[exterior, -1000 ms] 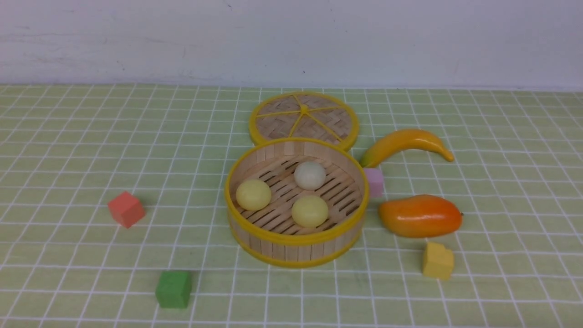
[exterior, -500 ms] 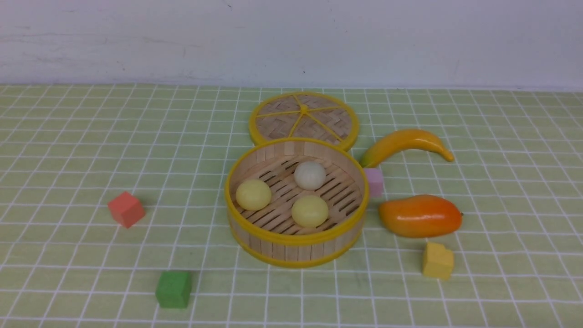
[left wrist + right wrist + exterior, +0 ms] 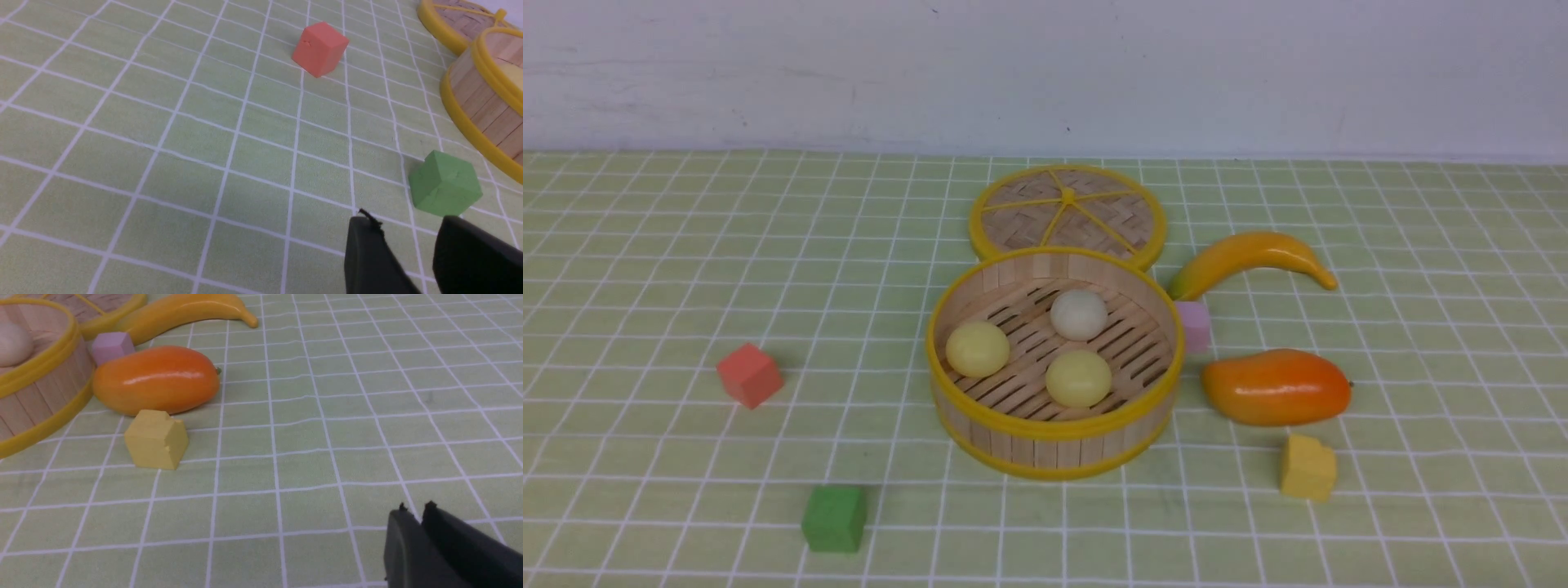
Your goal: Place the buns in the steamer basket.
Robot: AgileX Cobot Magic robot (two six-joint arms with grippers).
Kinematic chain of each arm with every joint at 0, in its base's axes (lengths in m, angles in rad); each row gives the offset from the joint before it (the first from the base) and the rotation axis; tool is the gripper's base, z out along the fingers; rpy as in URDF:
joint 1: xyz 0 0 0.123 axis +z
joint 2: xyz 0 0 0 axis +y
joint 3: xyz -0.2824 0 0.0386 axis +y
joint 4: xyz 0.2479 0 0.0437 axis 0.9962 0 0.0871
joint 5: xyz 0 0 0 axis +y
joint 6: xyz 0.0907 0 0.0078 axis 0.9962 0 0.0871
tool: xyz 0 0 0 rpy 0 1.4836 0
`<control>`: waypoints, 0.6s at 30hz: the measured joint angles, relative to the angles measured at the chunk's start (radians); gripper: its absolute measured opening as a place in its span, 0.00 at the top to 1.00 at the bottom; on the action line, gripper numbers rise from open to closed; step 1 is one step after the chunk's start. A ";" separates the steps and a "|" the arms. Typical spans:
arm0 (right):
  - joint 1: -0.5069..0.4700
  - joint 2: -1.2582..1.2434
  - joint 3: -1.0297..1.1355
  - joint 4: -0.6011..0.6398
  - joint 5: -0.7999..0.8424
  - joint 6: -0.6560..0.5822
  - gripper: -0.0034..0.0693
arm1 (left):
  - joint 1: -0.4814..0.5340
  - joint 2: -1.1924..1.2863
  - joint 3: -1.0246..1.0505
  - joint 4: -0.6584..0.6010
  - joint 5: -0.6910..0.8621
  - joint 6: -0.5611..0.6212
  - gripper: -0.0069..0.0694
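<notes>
Front view: three buns (image 3: pixel 1078 378) lay inside steamer basket (image 3: pixel 1054 433); task judged complete. Left pincer (image 3: pixel 408 232) released, empty; right pincer (image 3: pixel 421 512) nearly clenched, empty. Next: retract only.

Round bamboo-slat steamer basket (image 3: pixel 486 102) cut by left wrist view's edge; flat woven lid (image 3: pixel 1067 214) partly hidden behind basket.

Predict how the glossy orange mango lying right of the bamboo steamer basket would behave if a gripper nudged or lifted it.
The glossy orange mango looks smooth and shiny, so fingers may slip on it. Its rounded, elongated body would probably roll or pivot when nudged. It appears rigid, likely hard plastic, so it should hold its shape.
</notes>
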 joint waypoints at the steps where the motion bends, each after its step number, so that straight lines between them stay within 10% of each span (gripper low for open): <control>1: 0.000 0.000 0.000 0.000 0.000 0.000 0.87 | 0.000 0.000 0.000 0.000 0.000 0.000 0.60; 18: 0.000 0.000 0.000 0.001 0.000 0.000 0.83 | 0.000 0.000 0.000 0.000 0.000 0.000 0.60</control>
